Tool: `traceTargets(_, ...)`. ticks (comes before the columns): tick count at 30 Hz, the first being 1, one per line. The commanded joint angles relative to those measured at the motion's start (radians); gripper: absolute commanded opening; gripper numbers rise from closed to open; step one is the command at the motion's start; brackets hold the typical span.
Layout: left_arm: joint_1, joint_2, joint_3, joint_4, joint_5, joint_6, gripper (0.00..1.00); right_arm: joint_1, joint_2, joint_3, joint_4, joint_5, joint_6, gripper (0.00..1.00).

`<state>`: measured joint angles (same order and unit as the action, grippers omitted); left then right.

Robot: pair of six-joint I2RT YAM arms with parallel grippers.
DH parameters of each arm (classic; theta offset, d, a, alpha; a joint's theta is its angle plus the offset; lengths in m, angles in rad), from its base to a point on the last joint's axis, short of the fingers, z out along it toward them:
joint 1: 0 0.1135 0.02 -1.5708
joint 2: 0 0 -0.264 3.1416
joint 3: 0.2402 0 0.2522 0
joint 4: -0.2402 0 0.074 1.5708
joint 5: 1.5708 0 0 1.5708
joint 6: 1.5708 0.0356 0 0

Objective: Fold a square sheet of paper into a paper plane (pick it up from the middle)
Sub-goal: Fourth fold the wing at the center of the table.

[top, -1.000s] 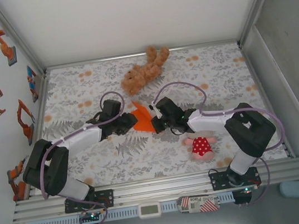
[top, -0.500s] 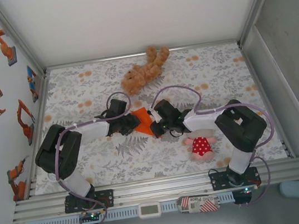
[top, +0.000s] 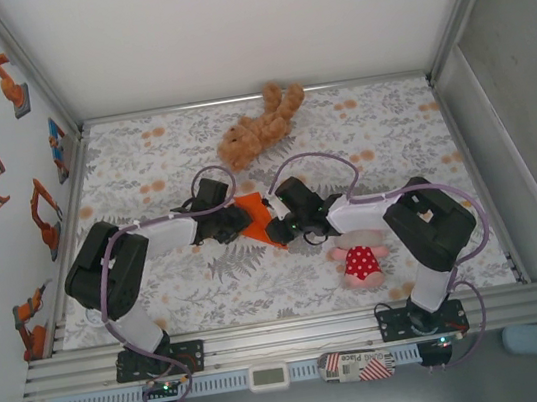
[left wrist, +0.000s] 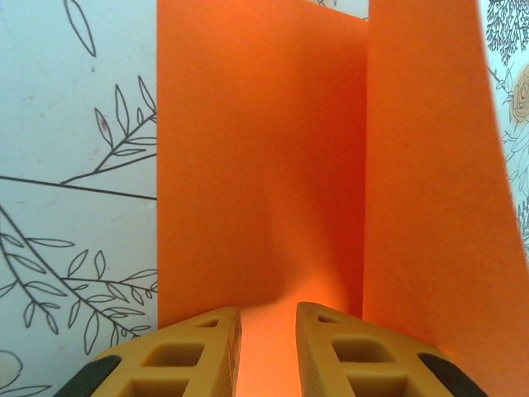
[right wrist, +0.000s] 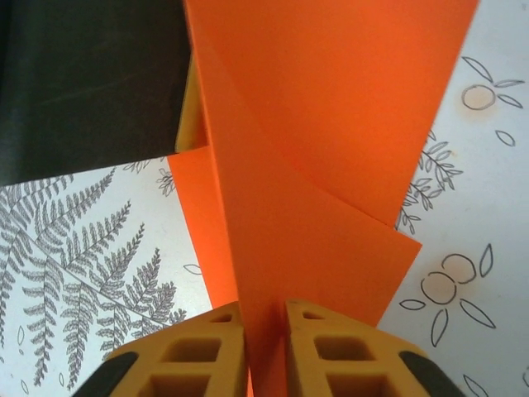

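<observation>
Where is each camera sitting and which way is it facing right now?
Top external: above and behind the bases, looking down on the table; left arm, right arm, left gripper and right gripper show.
Left wrist: on the left arm, facing along the left fingers onto the orange paper.
Right wrist: likewise, over the right fingers.
All three share the orange paper.

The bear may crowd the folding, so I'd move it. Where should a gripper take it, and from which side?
Probably its torso, from above: the brown plush bear lies flat and diagonal, head at the near-left end, so jaws set across its narrower middle should close.
</observation>
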<state>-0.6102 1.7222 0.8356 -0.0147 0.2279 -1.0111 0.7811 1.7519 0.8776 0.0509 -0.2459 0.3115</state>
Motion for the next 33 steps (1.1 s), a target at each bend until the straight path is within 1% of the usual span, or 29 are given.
traceTargets(1,-0.006,0.03,-0.01,-0.044,-0.013,0.01,0.26,0.002,-0.014,0.02,-0.032,0.049,-0.036,0.24)
traceTargets(4,-0.006,0.031,-0.011,-0.049,-0.014,0.007,0.26,0.01,-0.011,0.022,-0.043,0.075,-0.048,0.27)
traceTargets(15,-0.007,0.029,-0.012,-0.051,-0.015,0.008,0.26,0.032,0.015,0.03,-0.045,0.101,-0.056,0.3)
traceTargets(23,-0.008,0.027,-0.01,-0.054,-0.015,0.008,0.26,0.031,0.009,0.025,-0.027,0.059,-0.063,0.12)
traceTargets(28,-0.008,0.029,-0.008,-0.052,-0.013,0.01,0.26,0.032,0.014,0.026,-0.026,0.044,-0.067,0.07)
traceTargets(33,-0.006,0.024,-0.005,-0.054,-0.012,0.012,0.26,0.032,0.017,0.029,-0.034,0.027,-0.068,0.05)
